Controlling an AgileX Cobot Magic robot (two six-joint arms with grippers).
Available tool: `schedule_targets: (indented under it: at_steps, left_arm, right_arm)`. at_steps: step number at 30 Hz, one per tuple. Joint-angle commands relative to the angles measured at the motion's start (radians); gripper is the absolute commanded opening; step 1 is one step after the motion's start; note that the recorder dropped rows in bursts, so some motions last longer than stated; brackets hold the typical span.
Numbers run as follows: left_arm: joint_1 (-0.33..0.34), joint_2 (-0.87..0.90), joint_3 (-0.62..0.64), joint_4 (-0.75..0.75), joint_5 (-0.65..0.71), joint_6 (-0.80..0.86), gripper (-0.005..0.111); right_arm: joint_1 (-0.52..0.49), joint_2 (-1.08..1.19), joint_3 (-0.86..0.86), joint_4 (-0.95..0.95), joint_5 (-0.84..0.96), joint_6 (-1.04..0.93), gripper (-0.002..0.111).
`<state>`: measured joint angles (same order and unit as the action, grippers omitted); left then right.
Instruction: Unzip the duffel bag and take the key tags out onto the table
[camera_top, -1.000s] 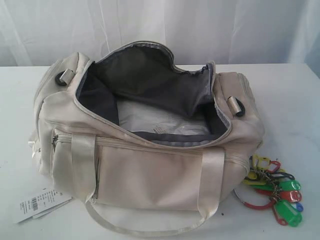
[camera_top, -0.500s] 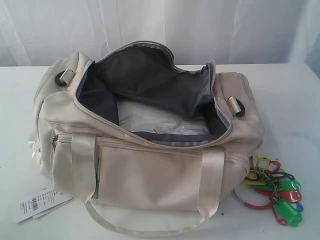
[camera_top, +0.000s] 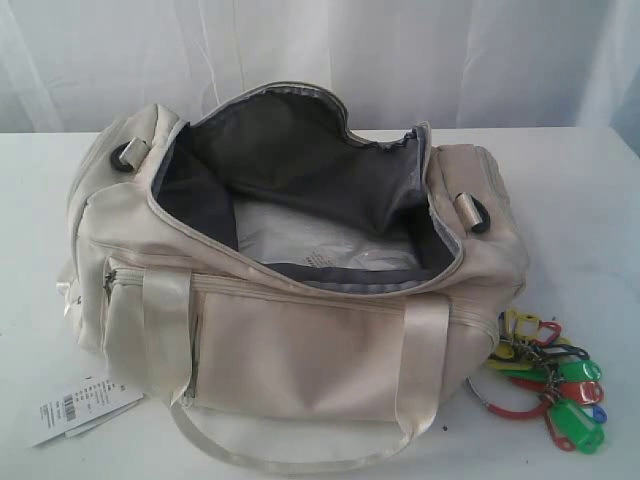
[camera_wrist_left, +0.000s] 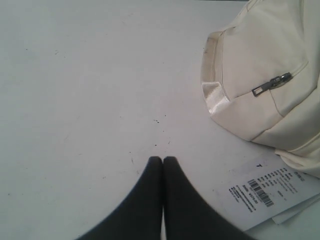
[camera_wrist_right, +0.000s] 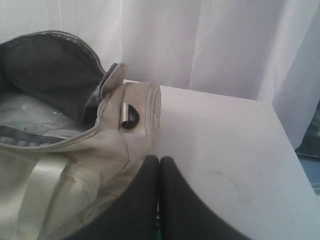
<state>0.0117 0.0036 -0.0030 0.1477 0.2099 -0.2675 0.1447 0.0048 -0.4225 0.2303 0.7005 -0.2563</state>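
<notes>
Cream duffel bag (camera_top: 300, 350) unzipped, plastic (camera_top: 320, 245) inside; left end effector (camera_wrist_left: 162, 159), right end effector (camera_wrist_right: 159, 158) closed.

A white paper label (camera_wrist_left: 272, 189) is lying on the table (camera_wrist_left: 75, 100) just beside the duffel bag (camera_wrist_left: 270, 65). It is carrying a black barcode and several rows of small print, all too fine to read. Inside the duffel bag, faint marks are showing on clear wrapping (camera_top: 320, 245), too blurred to make out.
</notes>
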Motion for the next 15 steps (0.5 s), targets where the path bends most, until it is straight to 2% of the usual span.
schedule_targets:
  at_steps: [1,6,12,13,15]
  left_arm:
    - [-0.006,-0.004,0.003,-0.009,-0.002,-0.006,0.000]
    - [-0.006,-0.004,0.003,-0.009,-0.002,-0.006,0.000]
    - [-0.006,-0.004,0.003,-0.009,-0.002,-0.006,0.000]
    - [-0.006,-0.004,0.003,-0.009,-0.002,-0.006,0.000]
    - [-0.006,-0.004,0.003,-0.009,-0.002,-0.006,0.000]
  right_arm:
    - [-0.006,-0.005,0.116,0.003,-0.173,-0.002,0.000]
    - [-0.006,-0.005,0.259,0.006,-0.225,-0.002,0.000]
    - [-0.006,-0.005,0.423,0.005,-0.624,-0.002,0.000]
    - [-0.006,-0.005,0.423,0.005,-0.637,-0.002,0.000]
    - [-0.006,-0.005,0.423,0.001,-0.522,-0.002,0.000]
